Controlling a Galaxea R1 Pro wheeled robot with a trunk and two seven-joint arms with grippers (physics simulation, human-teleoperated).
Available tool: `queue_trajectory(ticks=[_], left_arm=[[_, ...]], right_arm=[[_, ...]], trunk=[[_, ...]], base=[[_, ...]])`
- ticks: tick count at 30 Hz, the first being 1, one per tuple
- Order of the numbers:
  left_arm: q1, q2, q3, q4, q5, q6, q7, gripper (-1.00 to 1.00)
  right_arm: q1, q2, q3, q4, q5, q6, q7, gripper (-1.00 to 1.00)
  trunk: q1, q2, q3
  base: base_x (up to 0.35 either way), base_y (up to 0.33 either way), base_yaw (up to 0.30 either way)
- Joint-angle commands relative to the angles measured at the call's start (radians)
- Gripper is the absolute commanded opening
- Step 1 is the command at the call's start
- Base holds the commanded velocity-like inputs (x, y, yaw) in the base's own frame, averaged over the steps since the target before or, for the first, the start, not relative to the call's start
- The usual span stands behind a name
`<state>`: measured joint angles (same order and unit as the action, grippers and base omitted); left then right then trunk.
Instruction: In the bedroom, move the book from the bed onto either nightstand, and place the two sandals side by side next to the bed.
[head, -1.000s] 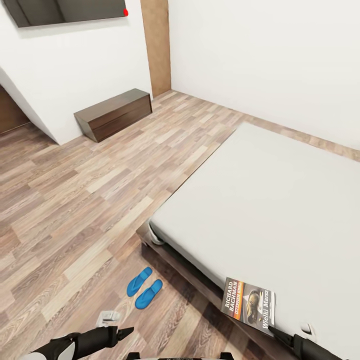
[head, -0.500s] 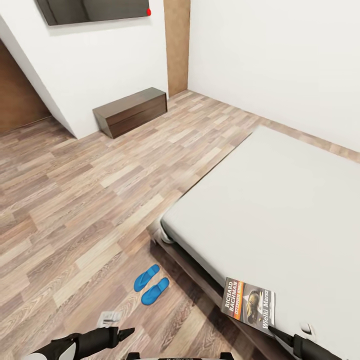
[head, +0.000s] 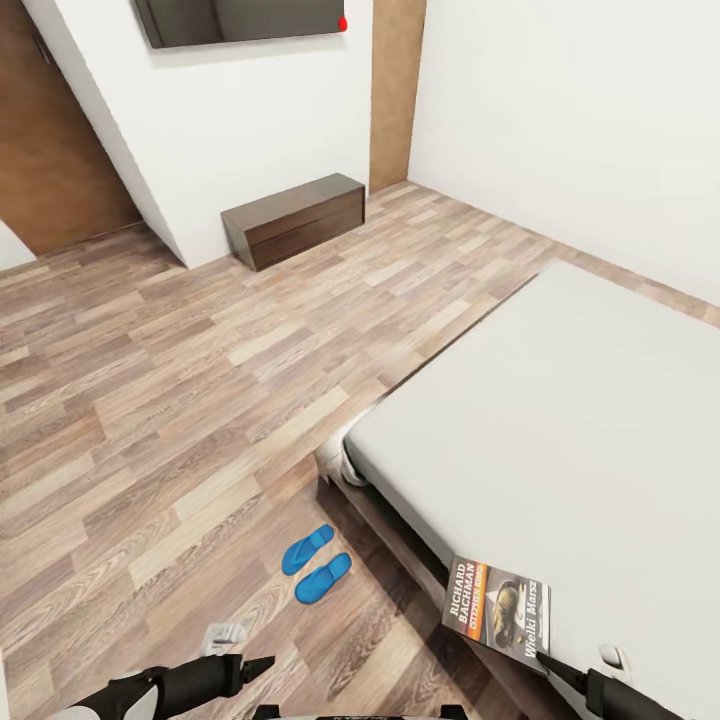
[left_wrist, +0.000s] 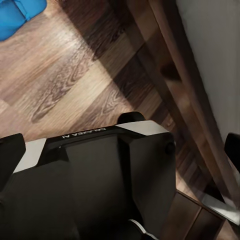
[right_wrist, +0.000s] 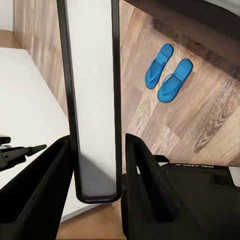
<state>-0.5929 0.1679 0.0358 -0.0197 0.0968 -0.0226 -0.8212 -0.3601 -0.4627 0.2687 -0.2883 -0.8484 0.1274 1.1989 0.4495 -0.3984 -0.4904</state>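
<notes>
A long low dark brown cabinet (head: 293, 219) stands against the white wall, below a dark wall-mounted screen (head: 245, 18) (a red dot at its corner). A brown door (head: 55, 160) stands further left.

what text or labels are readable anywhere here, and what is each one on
"RICHARD BACHMAN" – white lettering on the book cover.
"Wielki Marsz" – white lettering on the same cover.
A line in the cover's orange band – too blurred to read.
"GALAXEA AI" – faint, upside down on the robot's black body, barely legible.
</notes>
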Motion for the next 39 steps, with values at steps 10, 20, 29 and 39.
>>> queue_trajectory(ticks=[10, 20, 29, 39], left_arm=[[-0.001, 0.004, 0.003, 0.001, -0.001, -0.021, -0.003, 1.00], [0.006, 0.005, 0.003, 0.002, 0.001, -0.053, -0.001, 1.00], [0.008, 0.001, 0.003, 0.003, 0.001, -0.054, -0.002, 1.00], [0.013, -0.005, 0.003, 0.003, 0.001, -0.054, -0.001, 1.00]], right_arm=[[0.000, -0.001, 0.006, 0.000, -0.011, 0.010, 0.001, -1.00], [0.000, 0.000, 0.006, 0.000, -0.010, 0.009, -0.001, -1.00], [0.000, 0.001, 0.006, 0.000, -0.011, 0.009, -0.001, -1.00], [0.000, 0.001, 0.007, 0.000, -0.010, 0.009, -0.001, -1.00]], trunk=[[0.001, -0.002, -0.001], [0.001, -0.002, -0.001], [0.001, -0.002, -0.001], [0.001, -0.002, -0.001]], base=[[0.000, 0.000, 0.210], [0.000, 0.000, 0.217], [0.000, 0.000, 0.227], [0.000, 0.000, 0.231]])
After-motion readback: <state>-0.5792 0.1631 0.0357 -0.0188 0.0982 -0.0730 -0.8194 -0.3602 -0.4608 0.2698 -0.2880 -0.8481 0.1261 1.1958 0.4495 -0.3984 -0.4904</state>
